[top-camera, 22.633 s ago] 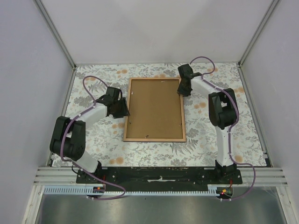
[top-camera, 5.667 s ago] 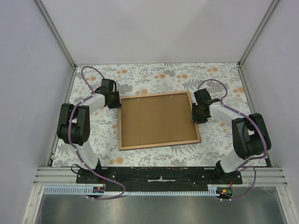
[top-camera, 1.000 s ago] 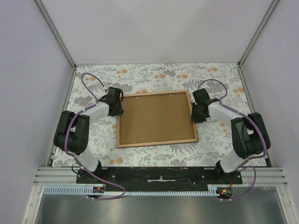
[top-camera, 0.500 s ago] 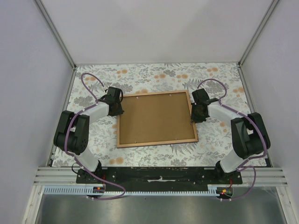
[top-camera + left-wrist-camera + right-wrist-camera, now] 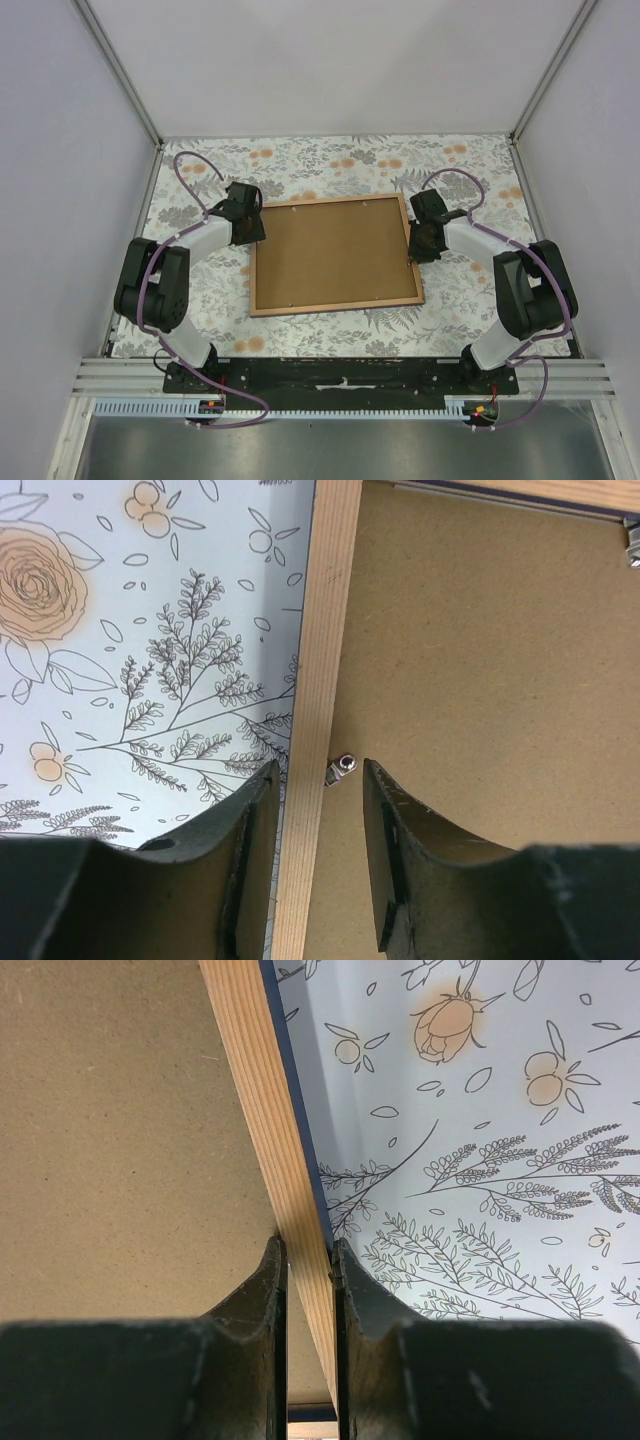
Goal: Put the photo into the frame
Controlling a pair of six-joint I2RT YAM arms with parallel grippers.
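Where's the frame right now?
Top view: the frame lies back-up at the centre of the table, left gripper straddling its left edge, right gripper pinching its right edge.

Light-wood frame (image 5: pixel 335 303); brown backing panel (image 5: pixel 335 250); floral tablecloth (image 5: pixel 330 160).

A light-wood rectangular picture frame (image 5: pixel 335 305) lies back-up at the middle of the floral-patterned desk (image 5: pixel 330 160), a brown fibreboard backing panel (image 5: pixel 335 250) set inside it. The black left claw (image 5: pixel 315 775) straddles its left rail (a small metal clip (image 5: pixel 340 768) just inside); the black right claw (image 5: pixel 308 1250) sits astride the right rail.
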